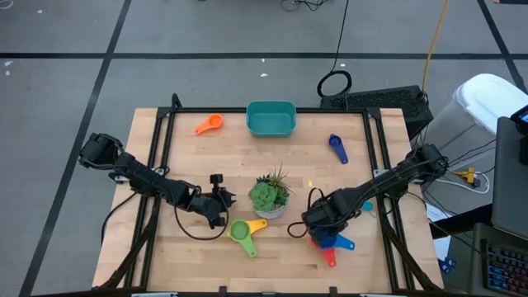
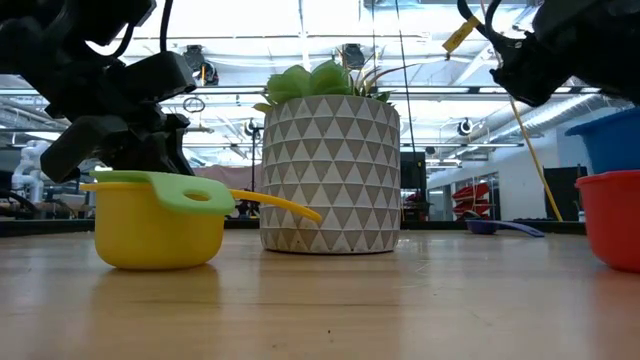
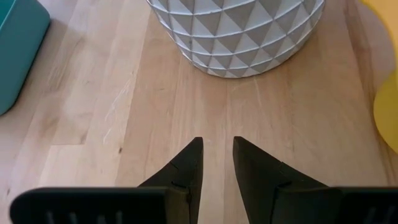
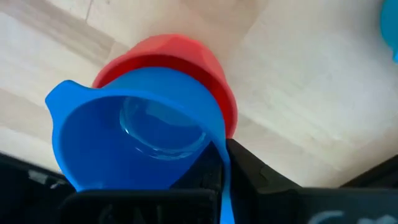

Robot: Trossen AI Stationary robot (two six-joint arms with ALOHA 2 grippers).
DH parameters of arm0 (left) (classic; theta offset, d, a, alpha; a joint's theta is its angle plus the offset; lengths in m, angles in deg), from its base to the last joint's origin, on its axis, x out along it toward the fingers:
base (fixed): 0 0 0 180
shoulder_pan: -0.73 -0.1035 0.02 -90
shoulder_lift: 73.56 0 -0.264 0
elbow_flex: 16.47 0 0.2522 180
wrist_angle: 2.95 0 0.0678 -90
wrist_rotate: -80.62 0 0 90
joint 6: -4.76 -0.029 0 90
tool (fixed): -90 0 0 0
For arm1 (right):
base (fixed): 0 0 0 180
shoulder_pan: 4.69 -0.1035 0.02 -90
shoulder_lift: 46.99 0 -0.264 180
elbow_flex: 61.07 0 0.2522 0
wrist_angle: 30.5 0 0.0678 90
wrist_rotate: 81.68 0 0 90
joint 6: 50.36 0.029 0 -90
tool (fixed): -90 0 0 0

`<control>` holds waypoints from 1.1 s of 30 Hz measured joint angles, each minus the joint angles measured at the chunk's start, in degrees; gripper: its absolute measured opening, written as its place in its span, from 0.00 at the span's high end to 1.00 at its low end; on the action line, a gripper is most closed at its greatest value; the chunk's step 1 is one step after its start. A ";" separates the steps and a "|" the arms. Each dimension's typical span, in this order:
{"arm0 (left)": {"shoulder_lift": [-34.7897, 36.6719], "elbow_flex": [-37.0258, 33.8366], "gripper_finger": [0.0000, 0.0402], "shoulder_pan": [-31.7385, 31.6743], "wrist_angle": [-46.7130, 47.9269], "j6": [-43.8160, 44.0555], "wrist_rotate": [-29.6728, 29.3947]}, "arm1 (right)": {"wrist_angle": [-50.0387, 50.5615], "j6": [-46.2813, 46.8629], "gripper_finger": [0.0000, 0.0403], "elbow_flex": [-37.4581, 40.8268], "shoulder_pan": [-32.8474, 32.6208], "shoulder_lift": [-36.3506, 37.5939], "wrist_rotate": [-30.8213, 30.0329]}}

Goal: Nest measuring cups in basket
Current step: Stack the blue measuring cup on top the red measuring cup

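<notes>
My right gripper is shut on a blue measuring cup that sits over the mouth of a red cup, right of the potted plant. In the low view the blue cup shows just above the red one. My left gripper hovers open and empty left of the plant. A green cup sits nested in a yellow cup. An orange cup and a dark blue cup lie either side of the teal basket. My right gripper has the blue cup by its rim wall, on the side nearest the wrist. One finger stands outside the wall and the other seems to be inside the bowl. The cup is mouth-up over the red cup; whether it rests in it I cannot tell.
The white-potted succulent stands mid-table between the two grippers. A light blue cup lies right of my right gripper. The basket sits at the table's far edge. Black cables loop across the wood near both arms. Bare wood lies between the plant and the basket.
</notes>
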 joint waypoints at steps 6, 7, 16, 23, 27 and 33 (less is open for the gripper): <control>0.00 -0.02 0.77 0.00 0.02 0.12 0.00 | -0.43 1.83 1.00 0.31 0.00 0.05 1.52; 0.00 0.00 0.77 0.00 0.02 0.26 0.00 | -0.75 2.08 1.00 0.63 0.01 0.07 0.66; 0.00 0.00 0.77 0.00 0.63 0.29 0.02 | -0.73 -0.33 1.00 4.03 0.00 0.29 -5.98; -0.01 -0.02 0.77 0.00 1.44 1.18 0.00 | 0.78 -13.71 1.00 4.46 1.59 0.36 -14.51; 0.00 -0.02 0.77 0.00 1.42 1.42 0.00 | -0.41 -23.62 1.00 4.52 2.81 0.26 -17.96; 0.00 -0.02 0.77 -0.40 1.42 3.17 0.01 | -2.01 -37.33 1.00 3.41 3.50 0.09 -23.72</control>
